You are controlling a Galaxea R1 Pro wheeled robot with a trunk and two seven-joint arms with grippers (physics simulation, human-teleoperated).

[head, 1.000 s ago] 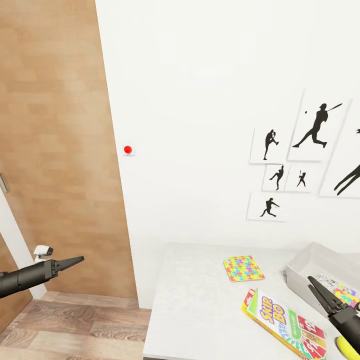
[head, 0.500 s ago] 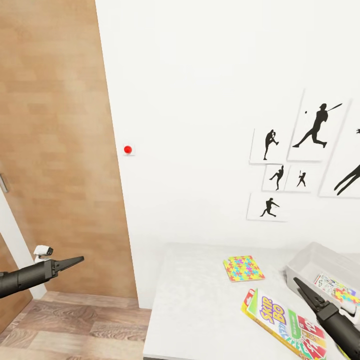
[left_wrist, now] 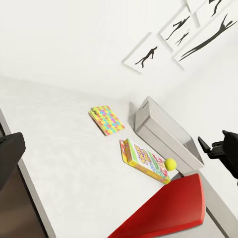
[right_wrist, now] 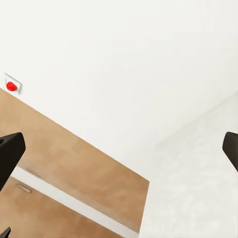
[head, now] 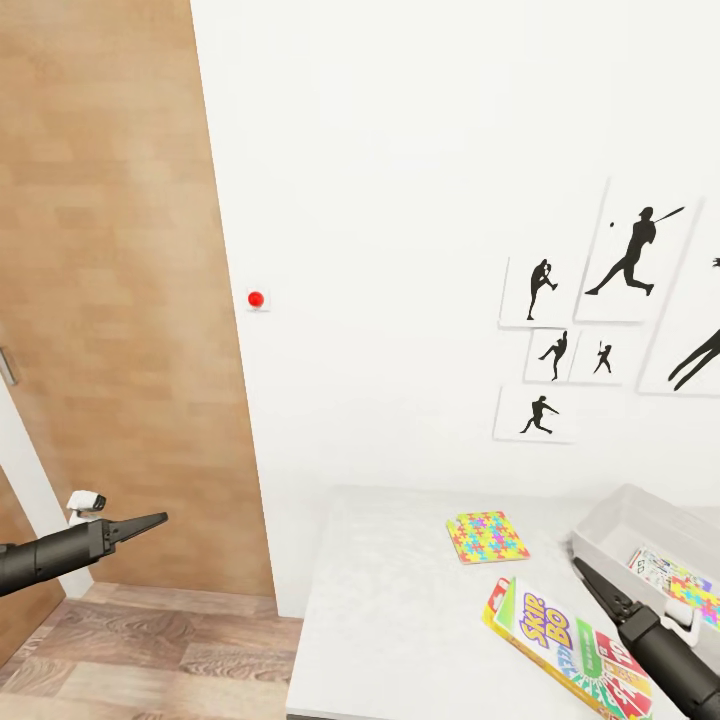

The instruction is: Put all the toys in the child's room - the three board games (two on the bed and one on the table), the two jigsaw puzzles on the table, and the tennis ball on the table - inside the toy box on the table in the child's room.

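Note:
On the pale table (head: 400, 610) lie one jigsaw puzzle (head: 487, 536) and a green-and-red-edged board game (head: 556, 632). The grey toy box (head: 628, 520) stands at the right and holds a printed board game (head: 657, 566) with a second jigsaw puzzle (head: 703, 600) on it. My right gripper (head: 582, 572) hovers over the lettered game, just left of the box, open and holding nothing. My left gripper (head: 155, 520) hangs open off the table's left end, above the floor. The left wrist view shows the tennis ball (left_wrist: 170, 163) beside that game (left_wrist: 143, 158).
A wooden door (head: 120, 300) stands at the left, with plank floor (head: 150, 640) below. The white wall carries a red button (head: 256, 298) and athlete silhouette pictures (head: 600, 320). A red object (left_wrist: 168, 213) sits by the table's near edge in the left wrist view.
My right gripper has moved left and down, from the toy box rim to above the lettered board game. Its arm now covers the tennis ball in the head view. The left arm has not moved.

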